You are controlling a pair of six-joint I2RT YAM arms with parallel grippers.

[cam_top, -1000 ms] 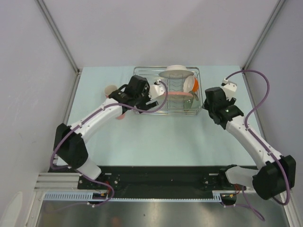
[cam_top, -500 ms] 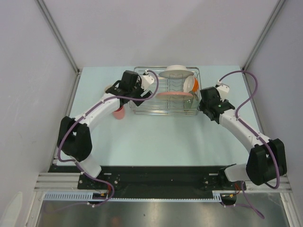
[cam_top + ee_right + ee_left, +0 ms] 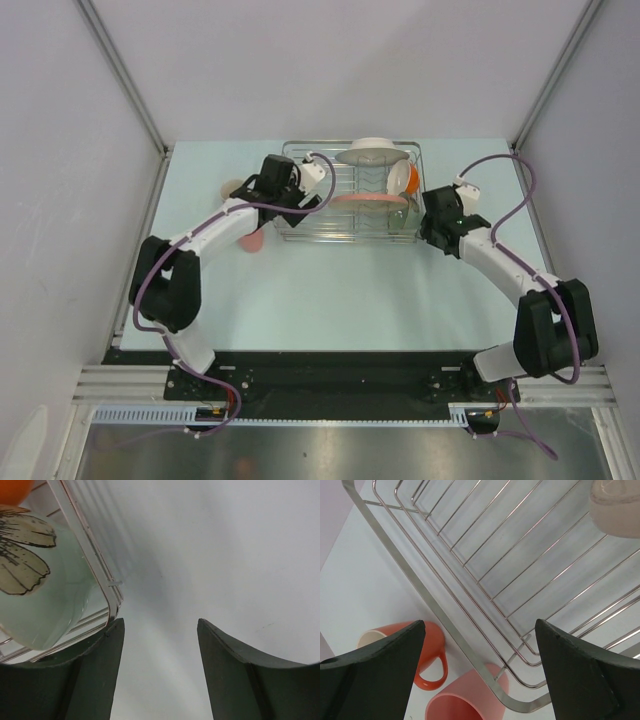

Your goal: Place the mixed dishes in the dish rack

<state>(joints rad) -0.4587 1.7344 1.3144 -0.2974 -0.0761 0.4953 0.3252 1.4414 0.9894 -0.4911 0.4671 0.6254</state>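
We see our left hand point(image 3: 479, 640) spread open above the rack point(image 3: 395, 560) and two cups point(image 3: 434, 640); our right hand point(image 3: 160, 630) gapes empty beside the bowl point(image 3: 55, 605).

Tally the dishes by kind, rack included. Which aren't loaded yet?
Cups: 2, orange cup and paler cup, both outside the rack
Plates: 2, white plate and pink plate
Bowls: 2, green bowl and white-and-orange bowl
Rack: 1
Total: 7
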